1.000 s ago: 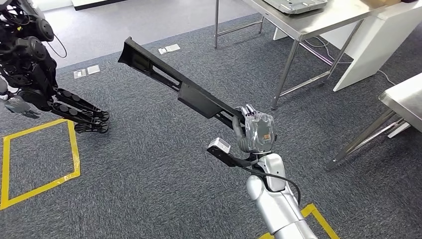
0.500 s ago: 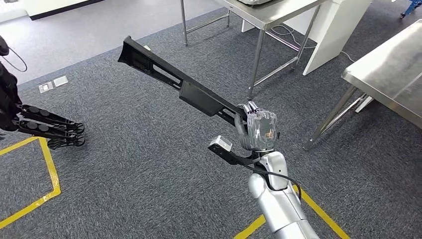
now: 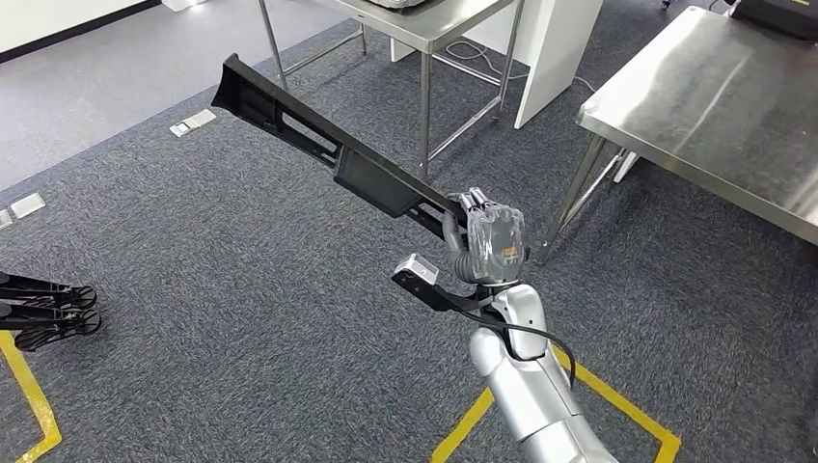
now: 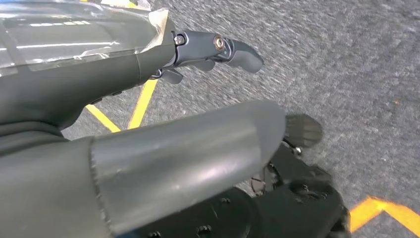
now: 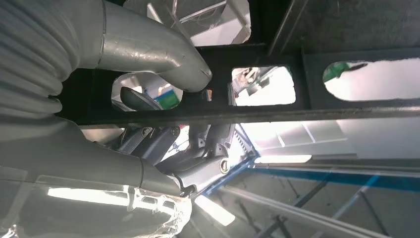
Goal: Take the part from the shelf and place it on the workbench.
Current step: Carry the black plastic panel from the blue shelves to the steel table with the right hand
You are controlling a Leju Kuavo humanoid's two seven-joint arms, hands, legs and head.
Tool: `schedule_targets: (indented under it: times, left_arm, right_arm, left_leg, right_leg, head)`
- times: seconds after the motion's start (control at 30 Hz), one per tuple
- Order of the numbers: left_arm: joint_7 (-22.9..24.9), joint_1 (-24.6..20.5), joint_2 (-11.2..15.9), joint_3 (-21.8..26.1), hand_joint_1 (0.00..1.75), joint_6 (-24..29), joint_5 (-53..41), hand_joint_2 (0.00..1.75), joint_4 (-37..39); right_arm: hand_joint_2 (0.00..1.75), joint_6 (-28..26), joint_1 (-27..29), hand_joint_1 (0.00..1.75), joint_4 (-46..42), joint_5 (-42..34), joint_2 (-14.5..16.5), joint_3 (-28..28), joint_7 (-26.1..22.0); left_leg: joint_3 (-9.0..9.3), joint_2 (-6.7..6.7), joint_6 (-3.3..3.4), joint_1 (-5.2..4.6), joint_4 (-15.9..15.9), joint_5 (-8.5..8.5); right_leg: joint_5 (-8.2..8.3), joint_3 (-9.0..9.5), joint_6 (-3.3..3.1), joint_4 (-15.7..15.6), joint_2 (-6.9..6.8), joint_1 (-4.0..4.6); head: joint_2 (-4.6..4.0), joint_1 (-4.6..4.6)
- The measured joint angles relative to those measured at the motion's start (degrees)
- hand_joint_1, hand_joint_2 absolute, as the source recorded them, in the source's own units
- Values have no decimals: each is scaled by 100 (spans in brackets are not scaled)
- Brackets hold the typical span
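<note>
My right hand (image 3: 487, 246) was clenched around one end of the part (image 3: 338, 164), a long black plastic rail with cut-out windows; in the right wrist view my thumb (image 5: 163, 54) pressed over one window edge with fingers (image 5: 153, 144) wrapped behind the bar. Left hand (image 4: 218, 49) hung by my side over the carpet, fingers curled in on nothing as far as I could tell. The part was in the air, cantilevered up and away from my grip over the floor, touching nothing else. Judged it stiff, fairly light, smooth hard plastic, but the end grip meant a lot of leverage: prone to swing or twist in the hand. Nearer mid-length would've balanced better. Steel desk (image 3: 714, 116) stood further out on my right, a second table (image 3: 424, 24) beyond it.
</note>
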Motion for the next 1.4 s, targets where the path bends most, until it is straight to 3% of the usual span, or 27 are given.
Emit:
schedule_targets:
  times: [0.03, 0.07, 0.1, 0.13, 0.2, 0.27, 0.3, 0.37, 0.43, 0.47, 0.53, 0.57, 0.63, 0.7, 0.73, 0.77, 0.8, 0.87, 0.93, 1.0, 1.07, 1.13, 1.2, 1.27, 1.3, 1.33, 1.4]
  left_arm:
    - [-3, -4, -11, 1, 0, 17, 16, 0, -1]
    - [-6, -9, -18, 2, 0, 32, 29, 0, -1]
    - [-12, -13, -26, 8, 0, 52, 43, 0, -1]
    - [-22, -14, -34, 17, 0, 83, 54, 0, -1]
    - [-70, -1, -37, 51, 0, 218, 55, 0, -1]
    - [-183, 13, -38, 84, 0, 459, 2, 0, -1]
    - [-269, 13, -36, 94, 0, 585, -45, 0, -1]
    - [-461, 9, -28, 100, 0, 738, -154, 0, -4]
    - [-585, 3, -12, 100, 0, 757, -244, 0, -10]
    - [-610, -1, 0, 100, 0, 757, -267, 0, -11]
    - [-627, -6, 15, 100, 0, 755, -281, 0, -13]
    - [-628, -12, 24, 100, 0, 740, -282, 0, -14]
    - [-628, -14, 28, 104, 0, 663, -257, 0, -16]
    - [-641, -1, 25, 123, 0, 568, -205, 0, -15]
    - [-656, 9, 22, 137, 0, 535, -180, 0, -14]
    - [-672, 18, 20, 152, 0, 508, -163, 0, -14]
    - [-689, 24, 19, 167, 0, 481, -150, 0, -14]
    - [-715, 27, 17, 194, 0, 448, -143, 0, -14]
    - [-729, 28, 16, 227, 0, 425, -142, 0, -14]
    - [-741, 29, 14, 259, 0, 384, -140, 0, -14]
    - [-761, 23, 8, 272, 0, 343, -149, 0, -15]
    - [-786, 17, 1, 278, 0, 322, -181, 0, -15]
    - [-810, 21, 1, 281, 0, 301, -225, 0, -15]
    - [-827, 27, 8, 281, 0, 274, -261, 0, -14]
    - [-834, 27, 11, 281, 0, 261, -278, 0, -14]
    - [-839, 26, 12, 281, 0, 249, -293, 0, -15]
    - [-852, 17, 12, 281, 0, 226, -322, 0, -16]
  right_arm:
    - [175, 5, -18, 175, 19, -11, 12, 4, -17]
    - [175, 9, -32, 175, 36, -25, 14, 5, -38]
    - [175, 13, -56, 175, 59, -42, 17, 9, -65]
    - [175, 17, -88, 175, 87, -65, 23, 15, -93]
    - [175, 21, -157, 175, 162, -124, 49, 33, -141]
    - [175, 20, -186, 175, 245, -174, 63, 46, -156]
    - [175, 19, -189, 175, 282, -187, 60, 49, -157]
    - [175, 19, -199, 175, 324, -200, 50, 50, -157]
    - [175, 19, -238, 175, 332, -205, 51, 51, -156]
    - [175, 20, -261, 175, 334, -209, 52, 51, -155]
    - [175, 20, -291, 175, 339, -214, 45, 51, -152]
    - [175, 20, -296, 175, 341, -215, 39, 50, -151]
    - [175, 20, -311, 175, 346, -215, 38, 51, -150]
    - [175, 21, -321, 175, 361, -216, 48, 53, -150]
    - [175, 21, -316, 175, 371, -219, 45, 53, -150]
    - [175, 21, -306, 175, 382, -221, 35, 53, -150]
    - [175, 21, -294, 175, 390, -223, 20, 51, -150]
    - [175, 20, -280, 175, 397, -227, -3, 51, -150]
    - [175, 19, -287, 175, 397, -229, -6, 50, -149]
    - [175, 19, -299, 175, 397, -231, -9, 49, -150]
    - [175, 16, -298, 175, 397, -225, -25, 49, -150]
    - [175, 13, -300, 175, 392, -216, -52, 49, -143]
    - [175, 13, -295, 175, 386, -210, -75, 49, -123]
    - [175, 11, -254, 175, 385, -207, -105, 46, -103]
    - [175, 9, -226, 175, 386, -205, -127, 43, -98]
    - [175, 6, -202, 175, 385, -203, -150, 39, -95]
    - [175, -1, -182, 175, 374, -199, -180, 34, -94]
  left_leg:
    - [7, 75, 32, 2, -18, 15]
    - [24, 150, 72, 6, -47, 38]
    - [39, 228, 112, 15, -76, 64]
    - [46, 309, 147, 20, -102, 88]
    - [33, 468, 172, -9, -106, 100]
    - [27, 629, 173, -25, -105, 98]
    - [27, 700, 172, -26, -105, 97]
    - [38, 824, 161, -32, -103, 91]
    - [50, 933, 123, -71, -94, 72]
    - [56, 986, 98, -89, -89, 66]
    - [69, 1102, 41, -90, -90, 59]
    - [66, 1087, 5, -73, -70, 33]
    - [-45, 836, -66, -37, 217, -189]
    - [-363, 536, -111, -14, 932, -588]
    - [-543, 485, -122, -12, 1304, -740]
    - [-660, 466, -123, -12, 1528, -789]
    - [-682, 457, -116, -12, 1549, -728]
    - [-398, 369, -81, -6, 947, -333]
    - [-44, 113, -37, 14, 222, -56]
    - [60, -4, 1, 6, -17, -31]
    - [68, 132, 61, -7, -53, 5]
    - [91, 284, 140, 9, -114, 55]
    - [89, 439, 176, 6, -139, 74]
    - [76, 597, 178, -4, -136, 74]
    - [74, 672, 176, -6, -135, 72]
    - [77, 744, 171, -6, -134, 68]
    - [94, 876, 143, -15, -128, 49]
  right_leg:
    - [18, -34, 39, -6, 62, -13]
    - [5, -77, 62, 23, 28, -9]
    - [-61, -160, 69, 151, -93, 6]
    - [-176, -290, 61, 391, -261, 23]
    - [-492, -654, 25, 1162, -579, 27]
    - [-631, -891, 48, 1682, -664, 12]
    - [-582, -851, 83, 1626, -687, 8]
    - [-312, -446, 148, 893, -842, 13]
    - [-111, -41, 127, 158, -1096, 48]
    - [-72, 47, 90, -6, -1162, 66]
    - [-40, 44, 18, -50, -1041, 79]
    - [-20, 40, -14, -60, -972, 65]
    - [22, 36, -76, -82, -837, 24]
    - [44, 21, -110, -82, -709, 12]
    - [50, 14, -119, -81, -639, 17]
    - [55, 8, -123, -77, -565, 22]
    - [60, 6, -125, -73, -492, 26]
    - [66, 9, -117, -60, -338, 25]
    - [81, -11, -89, -42, -206, 37]
    - [115, -63, -31, -39, -85, 31]
    - [142, -122, 35, -40, -7, 11]
    - [19, -271, 61, 184, -241, 25]
    - [-303, -613, 48, 880, -571, 26]
    - [-549, -934, 74, 1585, -664, 1]
    - [-554, -952, 112, 1662, -679, -9]
    - [-475, -840, 159, 1485, -705, -17]
    - [-211, -361, 222, 629, -919, -16]
  head:
    - [0, -1]
    - [0, 2]
    - [0, 25]
    - [0, 53]
    - [0, 103]
    - [0, 109]
    - [0, 114]
    - [0, 120]
    - [0, 117]
    - [0, 113]
    - [0, 102]
    - [0, 102]
    - [-1, 72]
    - [-1, 26]
    - [-1, 12]
    - [0, 7]
    - [0, 4]
    - [0, 1]
    - [0, 4]
    - [0, 8]
    - [0, 7]
    - [0, 40]
    - [0, 84]
    - [0, 97]
    - [0, 101]
    - [0, 104]
    - [0, 110]
